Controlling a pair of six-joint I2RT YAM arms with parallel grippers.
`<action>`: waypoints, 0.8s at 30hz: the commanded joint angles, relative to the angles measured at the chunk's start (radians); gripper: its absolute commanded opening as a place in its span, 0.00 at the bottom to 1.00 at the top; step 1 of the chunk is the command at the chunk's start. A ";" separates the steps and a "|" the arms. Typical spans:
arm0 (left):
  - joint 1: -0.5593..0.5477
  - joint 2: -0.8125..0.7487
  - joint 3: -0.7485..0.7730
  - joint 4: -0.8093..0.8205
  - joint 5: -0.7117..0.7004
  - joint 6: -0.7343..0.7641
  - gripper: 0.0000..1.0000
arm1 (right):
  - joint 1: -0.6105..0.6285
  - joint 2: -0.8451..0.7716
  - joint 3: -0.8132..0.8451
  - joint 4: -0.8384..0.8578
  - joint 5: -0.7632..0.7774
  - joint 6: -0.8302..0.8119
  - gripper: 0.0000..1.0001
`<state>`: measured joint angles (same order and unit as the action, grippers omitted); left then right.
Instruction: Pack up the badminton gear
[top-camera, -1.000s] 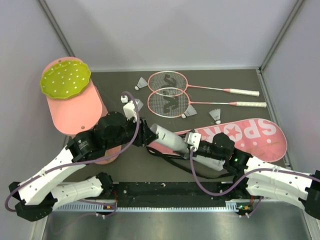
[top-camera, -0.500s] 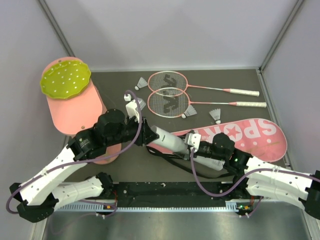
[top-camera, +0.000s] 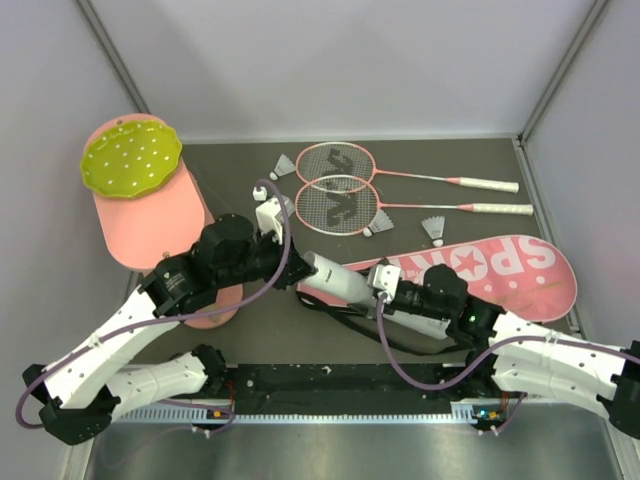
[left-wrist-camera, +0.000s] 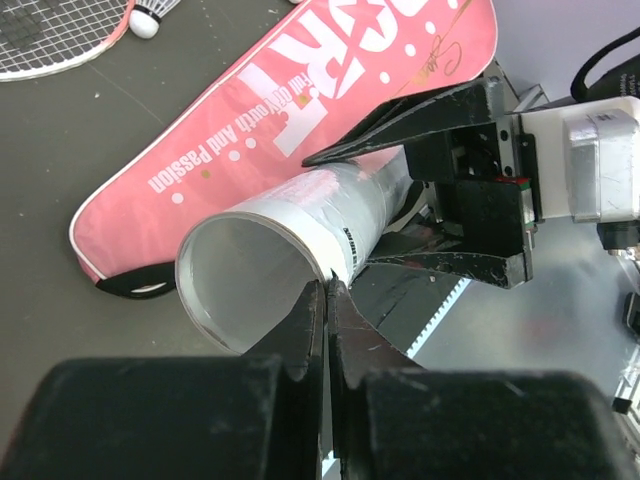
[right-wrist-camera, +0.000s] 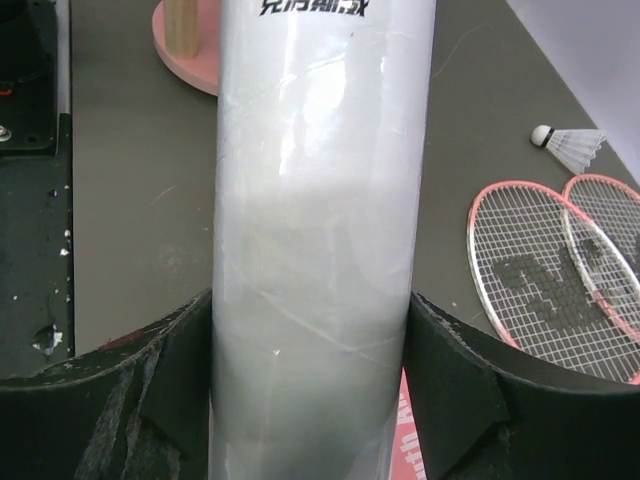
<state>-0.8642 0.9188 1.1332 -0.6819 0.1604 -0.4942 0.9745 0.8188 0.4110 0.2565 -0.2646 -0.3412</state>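
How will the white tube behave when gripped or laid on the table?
Probably light: the white tube is hollow, its mouth open and thin-walled. It looks glossy, so it may slip within the right hand. Being round, it would likely roll if laid down.

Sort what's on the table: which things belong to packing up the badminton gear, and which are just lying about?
Gear: two pink-framed rackets, three white shuttlecocks, white tube, pink racket-shaped SPORT bag.
Lying about: big pink stand with yellow-green dotted disc.
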 joint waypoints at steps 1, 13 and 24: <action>-0.029 0.006 -0.029 0.105 0.191 -0.038 0.00 | 0.023 0.059 0.117 0.021 0.040 0.008 0.70; -0.030 -0.046 -0.064 0.153 0.241 -0.069 0.00 | 0.056 0.218 0.341 -0.091 0.065 0.013 0.76; -0.025 -0.095 -0.012 0.134 0.283 -0.043 0.00 | 0.058 0.117 0.204 0.012 0.108 -0.067 0.31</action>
<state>-0.8669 0.8505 1.0824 -0.5785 0.2993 -0.5243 1.0325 0.9878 0.6544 0.0963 -0.2237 -0.3973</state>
